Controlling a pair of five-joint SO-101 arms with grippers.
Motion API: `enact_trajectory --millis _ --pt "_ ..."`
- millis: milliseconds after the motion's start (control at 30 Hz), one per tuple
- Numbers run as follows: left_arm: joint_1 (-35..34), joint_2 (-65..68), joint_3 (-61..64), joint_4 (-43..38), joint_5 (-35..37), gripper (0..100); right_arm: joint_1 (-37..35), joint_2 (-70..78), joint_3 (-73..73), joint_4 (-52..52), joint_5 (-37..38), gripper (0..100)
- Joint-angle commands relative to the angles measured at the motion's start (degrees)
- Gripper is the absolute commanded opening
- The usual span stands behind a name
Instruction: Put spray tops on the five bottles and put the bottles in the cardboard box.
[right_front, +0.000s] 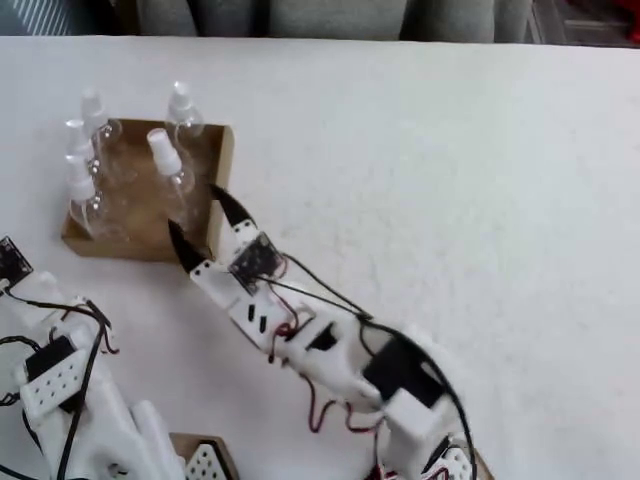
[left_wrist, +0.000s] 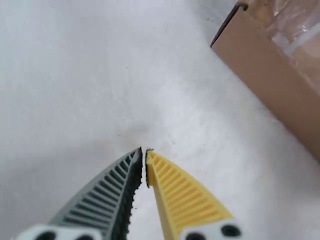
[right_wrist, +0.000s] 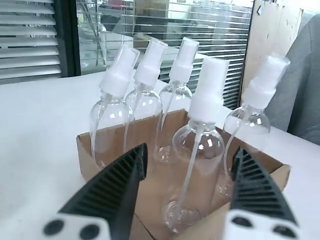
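Observation:
Several clear bottles (right_wrist: 197, 150) with white spray tops (right_wrist: 207, 85) stand upright inside the cardboard box (right_wrist: 85, 150). In the high view the box (right_front: 120, 245) lies at the table's left, the bottles (right_front: 170, 170) in it. My right gripper (right_front: 192, 207) is open at the box's near right corner, its black fingers either side of the nearest bottle and apart from it, also seen in its wrist view (right_wrist: 190, 149). My left gripper (left_wrist: 145, 151) is shut on nothing, just above the bare table, with a side of the box (left_wrist: 270, 90) a short way off.
The white table (right_front: 430, 150) stretches wide to the right of the box and behind it. The left arm's body (right_front: 60, 370) sits at the near left corner, and a small cardboard piece (right_front: 205, 445) lies by the front edge. Window blinds (right_wrist: 30, 40) hang behind the table.

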Motion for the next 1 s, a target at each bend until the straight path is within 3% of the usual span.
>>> enact_trajectory --millis 0,200,433,567,767,967 --pt "0.66 0.31 -2.29 -1.49 -0.79 2 1.27 -13.76 8.26 -0.40 0.18 20.1" --pt "4.88 0.31 -2.02 -1.49 -0.97 2 8.84 -30.37 19.96 -0.40 0.18 0.8" --pt "11.03 0.31 -2.11 -1.49 -0.97 2 20.53 -48.22 29.19 8.75 0.18 1.8" --pt "13.93 0.22 -2.20 -1.49 -0.97 2 25.89 -59.56 32.09 22.29 -0.79 1.5" --pt "17.80 -1.80 -1.93 -1.32 -4.40 2 34.51 -79.52 34.90 44.18 -14.07 1.5" --pt "24.48 -14.90 4.66 -1.23 -4.75 2 39.87 -101.14 35.08 73.54 -14.95 1.5"
